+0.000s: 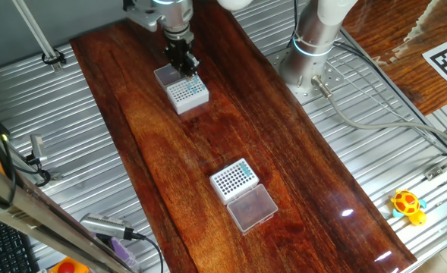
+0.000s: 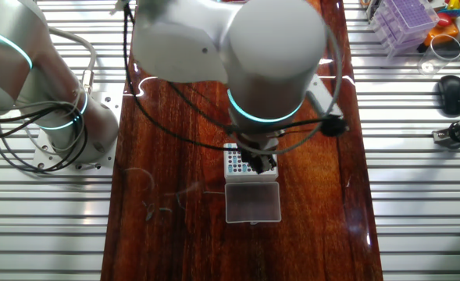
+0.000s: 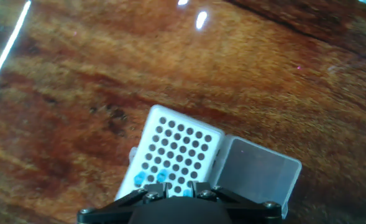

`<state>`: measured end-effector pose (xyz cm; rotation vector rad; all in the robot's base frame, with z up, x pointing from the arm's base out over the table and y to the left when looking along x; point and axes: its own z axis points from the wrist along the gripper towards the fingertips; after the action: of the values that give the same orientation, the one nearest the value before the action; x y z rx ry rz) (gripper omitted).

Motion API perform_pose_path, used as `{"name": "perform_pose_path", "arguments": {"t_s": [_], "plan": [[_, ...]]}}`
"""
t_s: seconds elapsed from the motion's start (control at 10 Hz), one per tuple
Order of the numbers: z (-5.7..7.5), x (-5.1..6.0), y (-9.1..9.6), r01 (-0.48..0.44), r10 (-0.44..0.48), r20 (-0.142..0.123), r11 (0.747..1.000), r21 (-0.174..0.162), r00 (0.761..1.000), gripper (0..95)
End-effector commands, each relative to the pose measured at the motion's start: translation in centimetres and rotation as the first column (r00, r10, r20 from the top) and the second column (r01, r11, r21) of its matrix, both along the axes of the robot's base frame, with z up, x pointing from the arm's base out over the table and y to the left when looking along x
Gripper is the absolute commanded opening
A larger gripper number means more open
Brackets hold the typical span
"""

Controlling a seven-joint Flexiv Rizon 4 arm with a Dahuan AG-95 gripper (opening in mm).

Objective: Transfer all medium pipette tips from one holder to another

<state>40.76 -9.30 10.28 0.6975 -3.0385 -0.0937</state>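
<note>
dark glossy wood surface (image 1: 170, 152) laid over ribbed metal. far end: the white rack with bold dark holes (image 1: 187, 92), its clear boxy lid (image 1: 165, 75) touching it on the far-left side. gripper (image 1: 186, 67) sits low over this rack's far edge, can't tell if jaws are apart or together. a few teal pipette tips (image 3: 150, 178) stand in the holes just under the gripper. near end: the fine-dot rack (image 1: 233, 179) holding more teal tips, frosted lid (image 1: 253, 207) beside it. yellow toy (image 1: 407, 205) at right.

Glossy wooden board (image 1: 208, 144) on ribbed metal table (image 1: 405, 152).
</note>
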Motion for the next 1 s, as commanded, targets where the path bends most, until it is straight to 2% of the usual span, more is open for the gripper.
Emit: {"name": "perform_pose_path", "arguments": {"t_s": [0.1,1.0], "plan": [[-0.5,0.2,0.3,0.032,-0.032,0.017,0.999,-0.006,0.999,19.0],[-1.6,-0.2,1.0,0.036,-0.035,0.030,0.999,-0.008,0.999,19.0]]}}
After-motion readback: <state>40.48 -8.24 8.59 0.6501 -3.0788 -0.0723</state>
